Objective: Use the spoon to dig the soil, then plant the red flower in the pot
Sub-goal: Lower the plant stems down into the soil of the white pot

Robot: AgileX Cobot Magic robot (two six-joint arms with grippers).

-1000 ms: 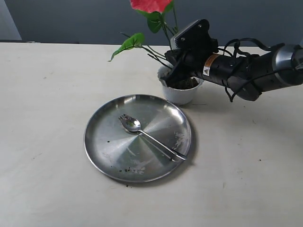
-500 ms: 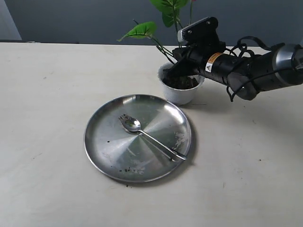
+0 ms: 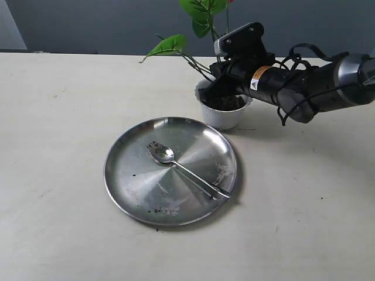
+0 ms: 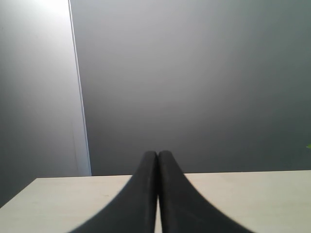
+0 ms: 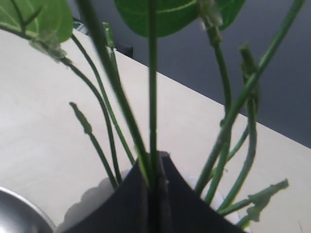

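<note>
The red flower (image 3: pixel 202 35) stands in the white pot (image 3: pixel 221 117), only green leaves, stalks and a sliver of red bloom showing at the top edge. My right gripper (image 3: pixel 215 88) reaches over the pot's rim, shut on the stalks (image 5: pixel 151 121) just above the dark soil (image 3: pixel 229 104). The wrist view shows thin green stalks pinched between the black fingers (image 5: pixel 131 194). The silver spoon (image 3: pixel 184 170) lies on the steel plate (image 3: pixel 135 187), bowl toward the far left. My left gripper (image 4: pixel 157 160) is shut and holds nothing, out of the exterior view.
Specks of soil dot the plate's near edge (image 3: pixel 161 209) and the table in front of it. The right arm (image 3: pixel 310 88) stretches in from the right, above the table. A dark wall (image 3: pixel 88 23) runs behind the table's far edge.
The right gripper has lifted and tilted the flower upright in the pot; the red bloom rose almost wholly out of the top of the exterior view. Spoon and plate have not moved.
</note>
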